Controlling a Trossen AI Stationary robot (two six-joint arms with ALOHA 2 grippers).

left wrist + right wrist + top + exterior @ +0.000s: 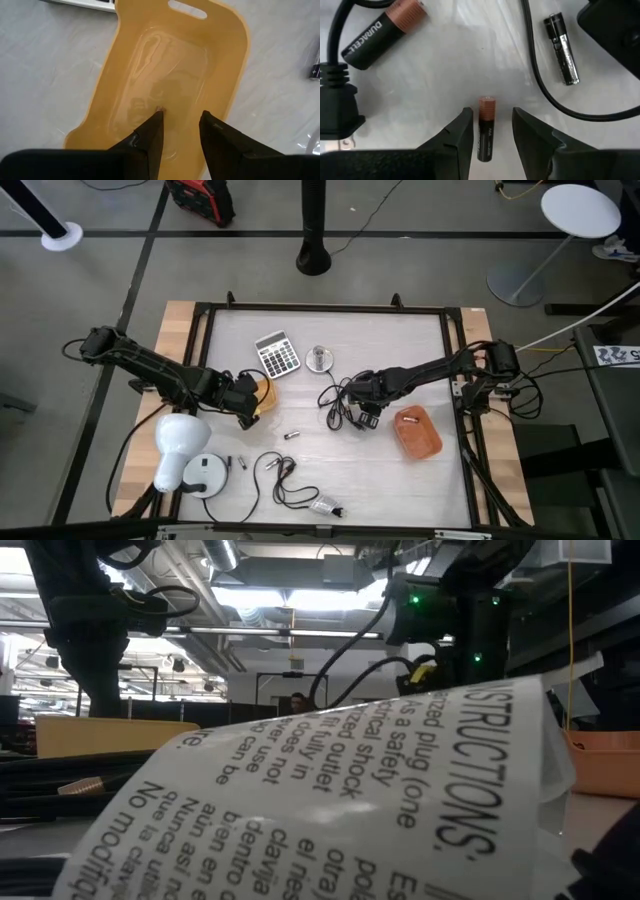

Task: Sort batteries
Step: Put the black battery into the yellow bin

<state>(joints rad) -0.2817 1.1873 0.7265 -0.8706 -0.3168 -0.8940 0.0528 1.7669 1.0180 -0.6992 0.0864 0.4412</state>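
In the right wrist view a small black battery with a copper end (487, 127) lies on the table between the fingers of my open right gripper (491, 131). The fingers stand on either side of it with a gap on each. A larger black-and-copper battery (380, 32) and a slim black-and-silver one (561, 47) lie beyond. My right gripper (362, 413) points down among black cables. My left gripper (180, 127) stands open over the yellow tray (200, 55), which holds a small battery, at the table's left (250, 402). Another battery (291, 436) lies mid-table.
An orange tray (417, 430) sits right of my right gripper. A calculator (277, 353) and a silver disc (319, 359) lie farther back. A black cable (540, 80) and plug (335, 105) flank the batteries. A printed label (330, 790) blocks the low view.
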